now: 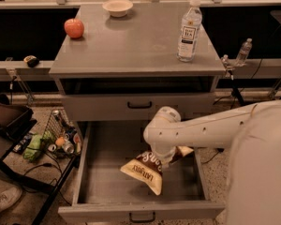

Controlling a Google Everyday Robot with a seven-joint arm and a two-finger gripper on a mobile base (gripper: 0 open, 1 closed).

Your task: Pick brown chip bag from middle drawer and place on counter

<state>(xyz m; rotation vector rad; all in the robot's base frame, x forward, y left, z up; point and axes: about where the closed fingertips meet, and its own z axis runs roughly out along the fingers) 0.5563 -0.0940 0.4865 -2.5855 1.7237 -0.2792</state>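
My gripper [163, 159] is rising out of the open grey metal drawer [140, 210], fingers seemingly clenched on the crinkly brown-and-cream chip bag [143, 171]. I should lift slowly, clear the front wall, then reach the flat grey desk [131, 46].

Pincer [163, 159] hidden beneath wrist [160, 134], at chip bag [143, 170]

apple [74, 28] back-left | bowl [117, 7] rear | water bottle [189, 29] right | wire basket of cans [61, 135] on floor, left

Arm [215, 128] extends left, gripper [164, 162] lifting bag from middle drawer [107, 186].
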